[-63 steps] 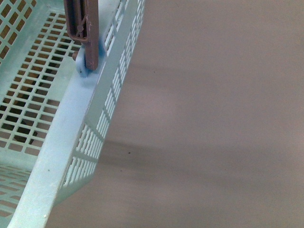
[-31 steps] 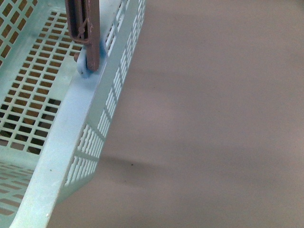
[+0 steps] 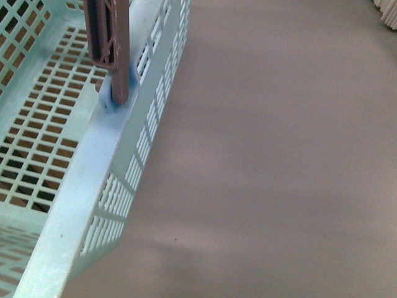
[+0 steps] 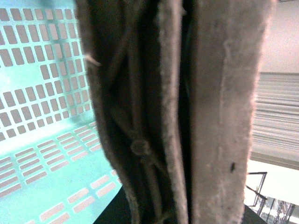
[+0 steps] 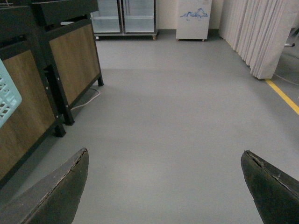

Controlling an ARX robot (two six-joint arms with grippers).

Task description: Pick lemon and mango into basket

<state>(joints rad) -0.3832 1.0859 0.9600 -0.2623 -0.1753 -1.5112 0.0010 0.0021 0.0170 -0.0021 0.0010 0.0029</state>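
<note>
Presently on record: one light teal basket (image 3: 87,180) with slotted walls and floor, filling the left of the front view, its solid rim running diagonally. Handle (image 3: 108,37), brown and ribbed, stands upright from a round pivot on the inside of that rim. Floor (image 3: 279,155), plain grey-brown, lies outside the basket's slotted side wall. A pale pleated edge (image 3: 388,12) shows far beyond the basket, well apart from it. Left wrist view: the brown handle (image 4: 140,93) at very close range, blurred, covering most of the frame, with the basket's teal slotted wall (image 4: 70,135) just behind it. The left gripper's state cannot be told, as no finger can be made out against the handle. Right wrist view: right gripper (image 5: 163,177) spread wide, its two dark fingers (image 5: 56,196) well apart with only bare grey floor between them. A corner of the basket (image 5: 7,98) shows at the frame edge, well apart from that gripper. Wood-panelled cabinets (image 5: 70,60) on black frames stand just behind the basket corner. Farther off are glass-fronted units (image 5: 124,16), a white appliance (image 5: 194,18), a pale curtain (image 5: 254,32) and a yellow floor line (image 5: 285,95).
</note>
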